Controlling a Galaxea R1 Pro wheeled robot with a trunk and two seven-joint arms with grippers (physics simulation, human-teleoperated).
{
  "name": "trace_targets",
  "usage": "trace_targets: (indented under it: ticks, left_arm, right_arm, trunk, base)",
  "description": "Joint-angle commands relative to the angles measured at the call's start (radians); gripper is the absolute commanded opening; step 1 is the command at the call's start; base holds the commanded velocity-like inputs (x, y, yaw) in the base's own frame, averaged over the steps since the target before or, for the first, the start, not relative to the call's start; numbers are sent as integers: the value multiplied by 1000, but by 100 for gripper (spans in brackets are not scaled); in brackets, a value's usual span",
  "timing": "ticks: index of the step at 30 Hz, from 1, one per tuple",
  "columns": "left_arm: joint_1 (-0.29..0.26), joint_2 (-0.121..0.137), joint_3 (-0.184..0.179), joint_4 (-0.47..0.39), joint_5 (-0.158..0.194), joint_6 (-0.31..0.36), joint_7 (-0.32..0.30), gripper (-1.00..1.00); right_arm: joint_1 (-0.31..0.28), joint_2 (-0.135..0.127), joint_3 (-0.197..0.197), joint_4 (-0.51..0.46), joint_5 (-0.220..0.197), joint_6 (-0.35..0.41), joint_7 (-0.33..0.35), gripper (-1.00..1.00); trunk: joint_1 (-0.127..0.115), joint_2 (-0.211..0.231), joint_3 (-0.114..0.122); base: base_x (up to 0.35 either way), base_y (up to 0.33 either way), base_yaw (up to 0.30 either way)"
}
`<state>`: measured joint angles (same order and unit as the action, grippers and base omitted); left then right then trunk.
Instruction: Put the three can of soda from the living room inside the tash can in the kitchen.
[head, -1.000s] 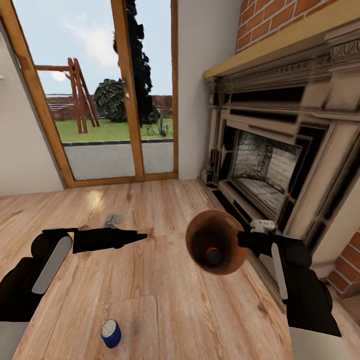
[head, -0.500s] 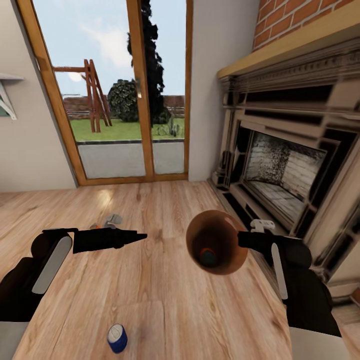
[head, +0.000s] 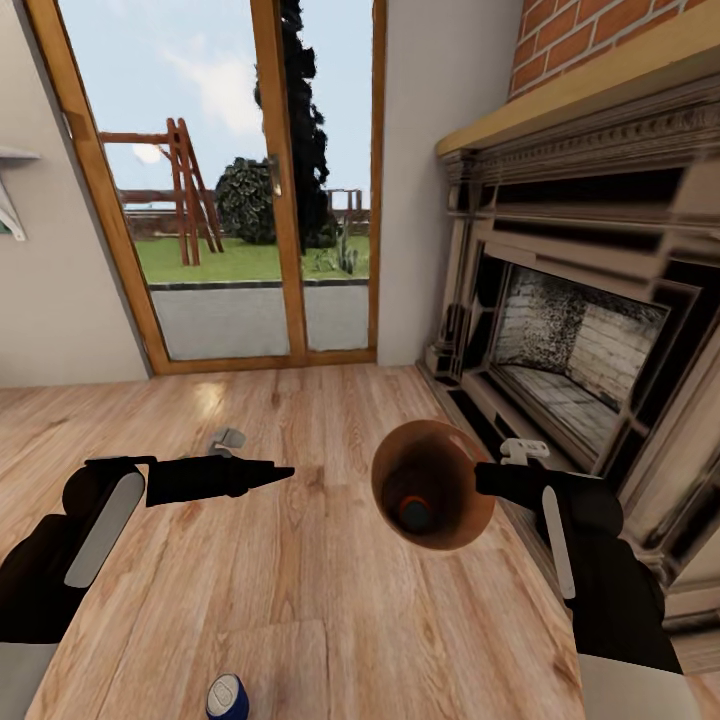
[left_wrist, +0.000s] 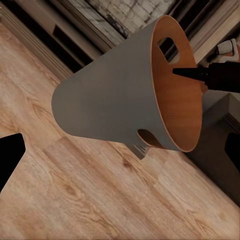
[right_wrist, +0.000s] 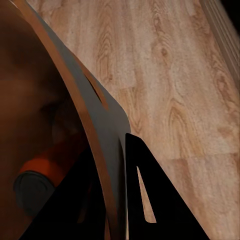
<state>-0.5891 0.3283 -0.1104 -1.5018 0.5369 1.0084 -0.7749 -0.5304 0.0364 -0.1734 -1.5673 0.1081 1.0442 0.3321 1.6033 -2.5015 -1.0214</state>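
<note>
The right gripper holds the small round bin, grey outside and brown inside, in the air over the light wood plank floor, tipped so its dark mouth faces the head camera. The right wrist view shows the black fingers clamped on the bin's rim wall, one inside and one outside, just beside an oval handle hole. An orange soda can with a grey metal top lies inside at the bottom of the bin.

The left gripper hangs empty above the floor, pointing toward the bin and well apart from it. In the head view its fingers look drawn together into a point, yet the left wrist view shows dark finger tips at opposite edges of the picture, so I cannot tell their state.

A dark blue soda can with a grey top lies on the floor near the robot, at the lower edge of the head view. A small grey object lies on the floor beyond the left arm, too small to identify.

Ahead stand wood-framed glass doors, and a stone-framed fireplace with brick above fills the right wall.
</note>
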Motion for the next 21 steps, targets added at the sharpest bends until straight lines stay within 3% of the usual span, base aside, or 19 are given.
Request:
trace_targets:
  ticks: [1,21]
  left_arm:
    - [0,0,0,0,0,0,0,100]
    - [0,0,0,0,0,0,1,100]
  right_arm:
    - [0,0,0,0,-25,3,7,-100]
    - [0,-1,0,0,-25,3,7,-100]
  trunk:
    - [0,0,0]
    - [0,0,-1]
  base:
    - [3,0,0]
    - [13,0,1]
